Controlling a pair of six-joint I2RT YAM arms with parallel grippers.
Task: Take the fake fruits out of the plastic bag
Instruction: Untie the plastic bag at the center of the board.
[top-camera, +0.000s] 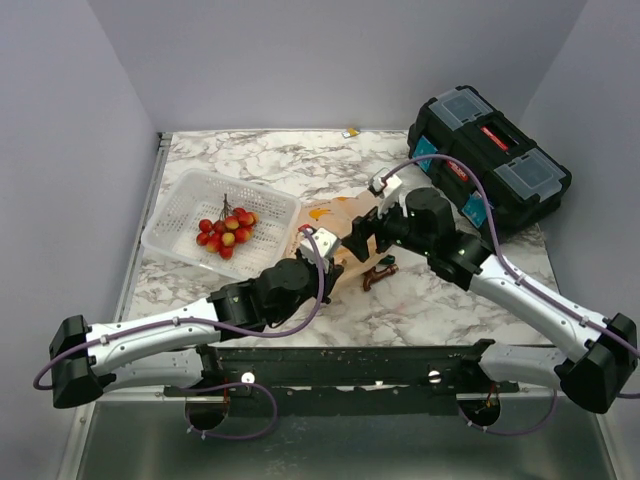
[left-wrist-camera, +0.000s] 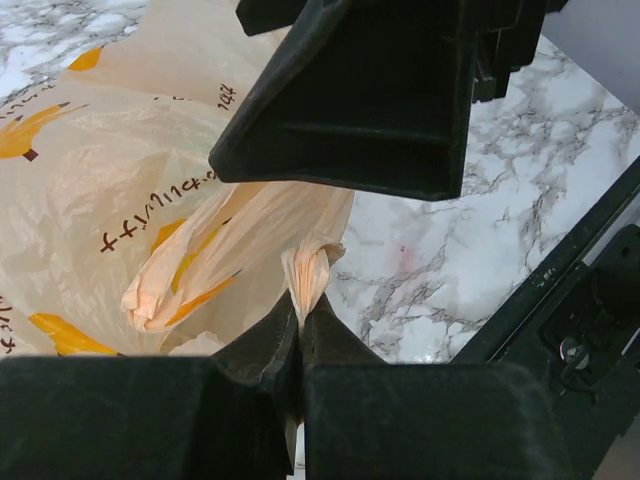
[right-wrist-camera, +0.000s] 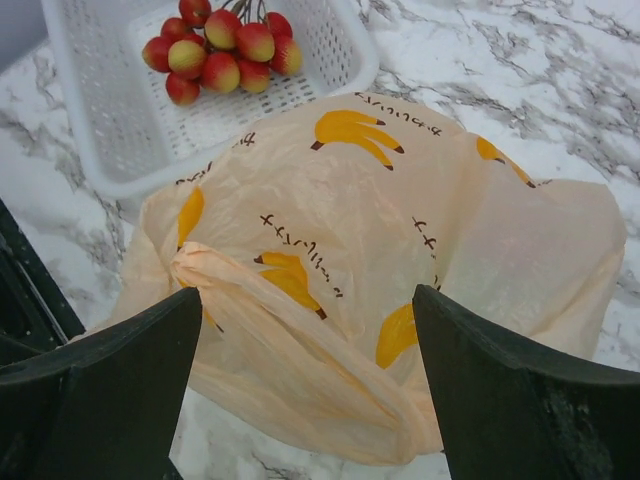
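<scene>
The peach-beige plastic bag (top-camera: 338, 215) with banana prints lies crumpled on the marble table, right of the basket. No fake fruits show in the bag; what the bag holds is hidden. My left gripper (top-camera: 322, 248) is at the bag's near edge, and in the left wrist view it (left-wrist-camera: 300, 320) is shut on a twisted strip of the bag (left-wrist-camera: 308, 270). My right gripper (top-camera: 358, 240) is just right of it. In the right wrist view it (right-wrist-camera: 308, 295) is open, its fingers on either side of a twisted loop handle (right-wrist-camera: 290, 320) of the bag (right-wrist-camera: 400, 200).
A white mesh basket (top-camera: 180, 205) at the left holds a bunch of red-and-yellow fake fruits; the basket (right-wrist-camera: 100, 130) also shows in the right wrist view. A black toolbox (top-camera: 490, 160) stands at the back right. A small dark brown object (top-camera: 380, 272) lies near the bag.
</scene>
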